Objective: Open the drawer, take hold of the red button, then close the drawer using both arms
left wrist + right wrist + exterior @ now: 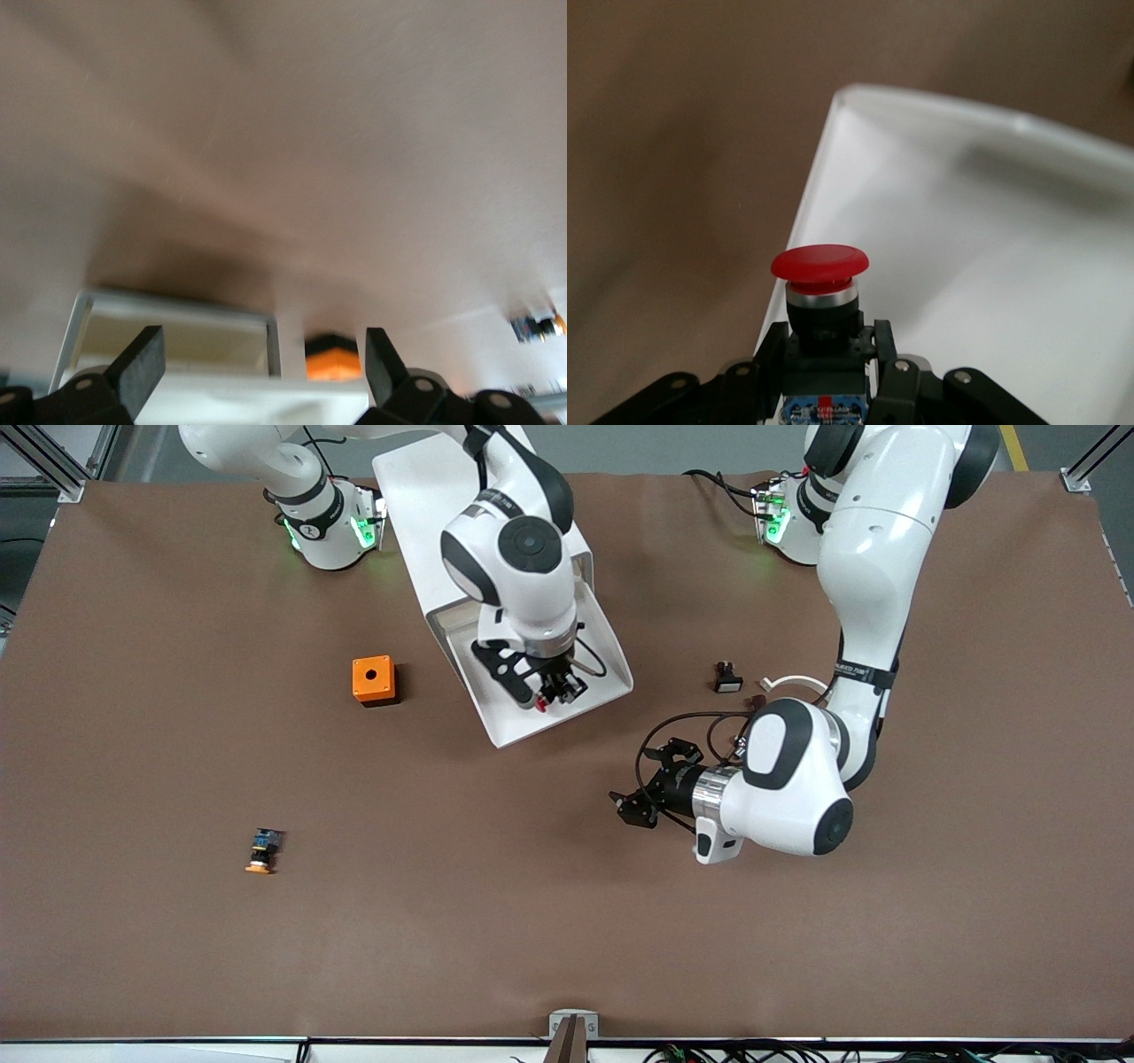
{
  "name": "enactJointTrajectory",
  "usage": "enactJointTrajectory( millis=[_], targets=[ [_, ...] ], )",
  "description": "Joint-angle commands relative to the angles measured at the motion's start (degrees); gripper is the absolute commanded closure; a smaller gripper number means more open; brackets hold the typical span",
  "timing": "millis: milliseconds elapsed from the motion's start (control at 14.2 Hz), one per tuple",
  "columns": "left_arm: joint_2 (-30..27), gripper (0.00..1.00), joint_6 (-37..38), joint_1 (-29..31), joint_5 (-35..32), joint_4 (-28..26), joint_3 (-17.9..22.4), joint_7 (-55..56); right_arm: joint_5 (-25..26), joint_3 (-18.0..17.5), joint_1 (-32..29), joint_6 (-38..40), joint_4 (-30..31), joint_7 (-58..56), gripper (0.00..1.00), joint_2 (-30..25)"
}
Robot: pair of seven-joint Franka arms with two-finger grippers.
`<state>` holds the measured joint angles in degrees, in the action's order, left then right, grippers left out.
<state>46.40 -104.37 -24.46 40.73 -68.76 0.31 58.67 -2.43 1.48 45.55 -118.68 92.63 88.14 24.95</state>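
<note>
The button point(820, 292), a push-button switch with a round red cap, a silver collar, a black body and a blue rear part, is sitting clamped between the fingers point(888, 376) of the right tool point(556, 689), which is gripping it by the black body with the cap sticking out past the fingertips. That tool is hanging over the pulled-out drawer point(595, 615), a shallow white tray standing open from the top of the white cabinet point(425, 491), and the red cap is showing just under the tool, above the tray's corner nearest the front camera.

The left tool point(631, 801) is moving high over the brown bench point(567, 921), its fingers point(142, 365) standing wide apart with nothing between them, pointing toward the drawer's open end and lying well apart from it. In the left wrist view the drawer's front edge and the orange box point(373, 680) are showing between those fingers.

On the bench, an orange-capped switch point(262, 851) is lying toward the right arm's end, nearest the front camera and well away from both tools. The orange box with a hole in its top is standing beside the drawer, near the right tool. A small black-and-white part point(727, 679) is lying near the left arm's forearm.
</note>
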Motion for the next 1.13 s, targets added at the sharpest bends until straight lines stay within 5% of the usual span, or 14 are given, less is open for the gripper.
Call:
enactJointTrajectory(
  millis=[0, 565, 1059],
  targets=[
    [-2.19, 0.01, -6.61, -2.51, -9.13, -1.47, 0.58, -1.54, -1.53, -0.51, -8.34, 2.93, -1.83, -15.57, 1.0, -0.6],
    [-4.3, 0.01, -11.82, -9.19, -29.11, -2.7, 0.57, 0.65, 0.05, -0.34, -25.58, -1.36, 3.95, -50.23, 1.0, -0.17],
    [-3.95, 0.01, -13.05, -14.03, -33.79, -3.14, 0.48, 5.93, 4.63, -0.34, -35.08, -11.64, 5.2, -67.99, 1.0, 6.5]
  ],
)
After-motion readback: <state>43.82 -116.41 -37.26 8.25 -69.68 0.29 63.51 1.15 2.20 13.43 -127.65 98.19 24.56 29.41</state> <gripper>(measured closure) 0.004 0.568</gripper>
